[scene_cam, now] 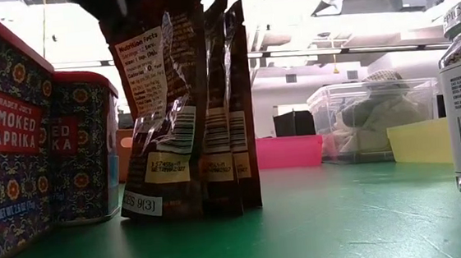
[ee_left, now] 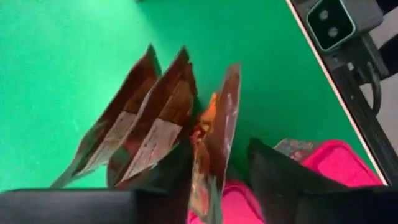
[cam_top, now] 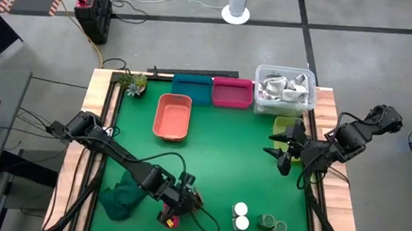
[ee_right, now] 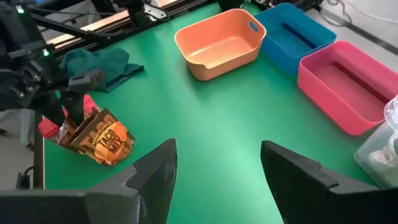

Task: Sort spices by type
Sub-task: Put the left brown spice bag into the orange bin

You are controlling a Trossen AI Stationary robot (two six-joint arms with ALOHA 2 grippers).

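Three reddish-brown taco-mix packets [ee_left: 155, 124] stand on their bottom edges on the green mat near the table's front edge. My left gripper [ee_left: 214, 171] comes down over them, open, its fingers on either side of the nearest packet [ee_left: 214, 134]. Two magenta-lidded paprika tins [scene_cam: 9, 138] stand right beside the packets. Two white-topped jars [cam_top: 240, 216] and two greenish jars [cam_top: 272, 224] stand farther right along the front edge. My right gripper [cam_top: 283, 154] hovers open above the mat's right side with nothing between its fingers. My left gripper straddles the top edge of the nearest packet [ee_left: 217, 106], slanting down from above. One finger [ee_left: 177, 171] lies close against the packet's face, and a thin gap shows at the other finger [ee_left: 273, 177]. I cannot tell whether it touches the packet.
A dark green cloth [cam_top: 122, 198] lies at the front left. Orange [cam_top: 173, 117], blue [cam_top: 192, 89] and pink [cam_top: 232, 93] bins sit at the back. A clear tub of crumpled whitish-grey cloths and a yellow-green bin [cam_top: 287, 126] are at the back right. The mat's middle is bare.
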